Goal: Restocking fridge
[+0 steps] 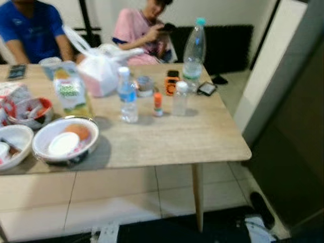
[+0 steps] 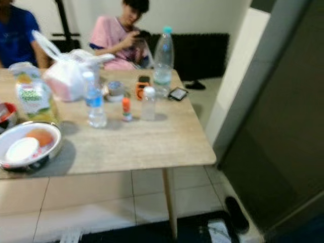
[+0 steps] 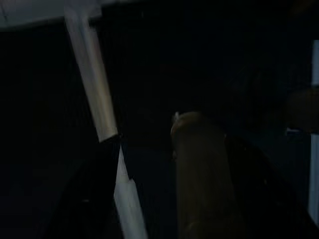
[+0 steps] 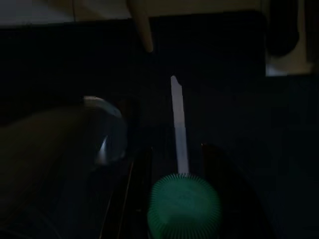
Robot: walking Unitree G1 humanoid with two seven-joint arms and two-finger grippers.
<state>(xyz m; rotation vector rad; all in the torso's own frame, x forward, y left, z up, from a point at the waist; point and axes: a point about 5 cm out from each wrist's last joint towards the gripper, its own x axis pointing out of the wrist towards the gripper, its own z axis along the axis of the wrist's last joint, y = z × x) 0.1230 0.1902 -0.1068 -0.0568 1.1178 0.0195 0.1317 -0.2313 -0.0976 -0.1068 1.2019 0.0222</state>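
Pale floor tiles (image 1: pixel 126 202) run under a light wood bench (image 1: pixel 167 142) whose near right corner juts toward a dark panel (image 1: pixel 293 152) on the right. Nearest on the bench, at the left, sits a white bowl (image 1: pixel 66 142) with something orange and a white lid inside. Behind it stands a green-and-yellow carton (image 1: pixel 71 93); its print is too blurred to read. Mid-bench stand a small blue-labelled water bottle (image 1: pixel 127 96), a little orange-capped tube (image 1: pixel 158 104) and a small clear bottle (image 1: pixel 180 98). Farther back are a white plastic bag (image 1: pixel 101 71) and a tall teal-capped bottle (image 1: pixel 194 53). Two people sit at the far edge.

In the dark right wrist view, the right gripper's black fingers (image 4: pixel 137 194) flank a green ribbed cap (image 4: pixel 184 206); whether they pinch it cannot be told. The left gripper's fingers cannot be judged.
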